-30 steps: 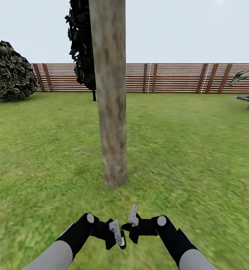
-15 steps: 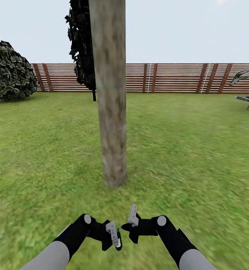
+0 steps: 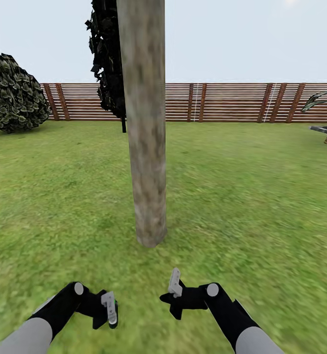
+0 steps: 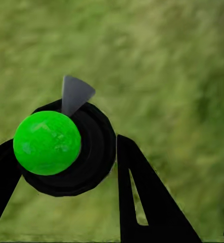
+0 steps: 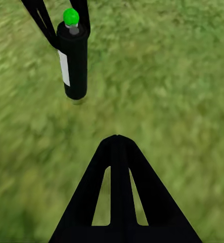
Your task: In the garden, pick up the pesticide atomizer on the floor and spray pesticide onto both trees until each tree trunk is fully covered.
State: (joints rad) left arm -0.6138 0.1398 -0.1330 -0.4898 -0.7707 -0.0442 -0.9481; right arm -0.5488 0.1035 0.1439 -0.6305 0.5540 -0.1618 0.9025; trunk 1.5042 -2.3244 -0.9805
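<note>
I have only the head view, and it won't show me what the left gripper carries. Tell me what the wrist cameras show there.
Observer: In the left wrist view, the pesticide atomizer sits between the fingers of the left gripper, with its green cap facing the camera.
Operator: Describe the can from the side.
Observer: The right wrist view shows a black cylinder with a white label, held at the cap end over the grass.
Operator: Now report the right gripper.
Observer: In its own wrist view, the fingers of the right gripper meet at the tips, with nothing between them.
</note>
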